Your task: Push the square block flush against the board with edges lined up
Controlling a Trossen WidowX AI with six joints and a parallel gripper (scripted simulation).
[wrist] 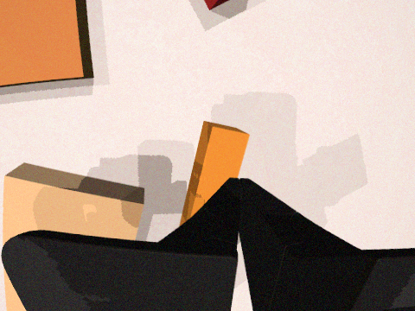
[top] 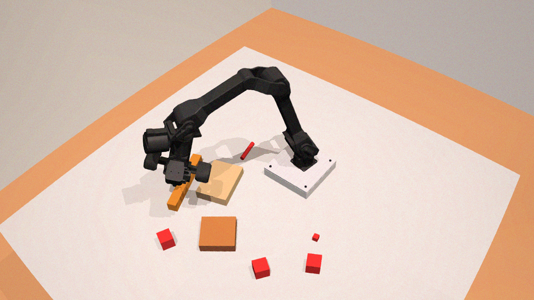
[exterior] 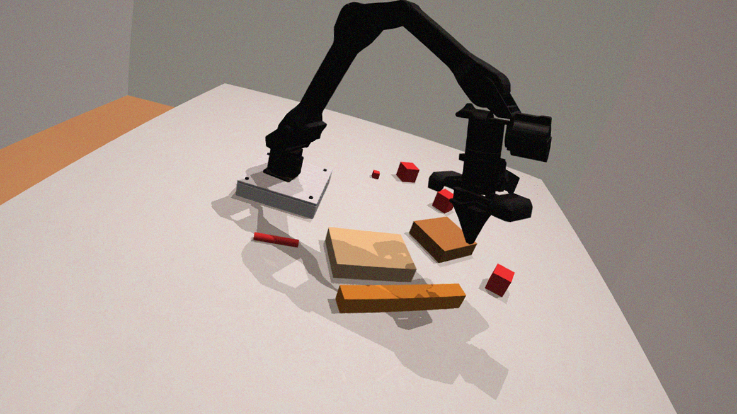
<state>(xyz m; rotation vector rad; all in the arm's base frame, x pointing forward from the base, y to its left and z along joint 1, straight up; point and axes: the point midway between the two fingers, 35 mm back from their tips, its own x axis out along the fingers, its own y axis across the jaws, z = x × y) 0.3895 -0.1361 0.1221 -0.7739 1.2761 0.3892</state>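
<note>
Cubes, red: four in all. Three larger: one cube near orange bar's end, one middle cube, one far cube. One tiny cube.
Rods, red: one rod.
Flat blocks: two; one tan block, one brown-orange block.
Long bars: one orange bar.
Arms: one black arm. Grippers: one gripper, two fingers.
Base plates: one base plate.
Tables: one table.
</note>
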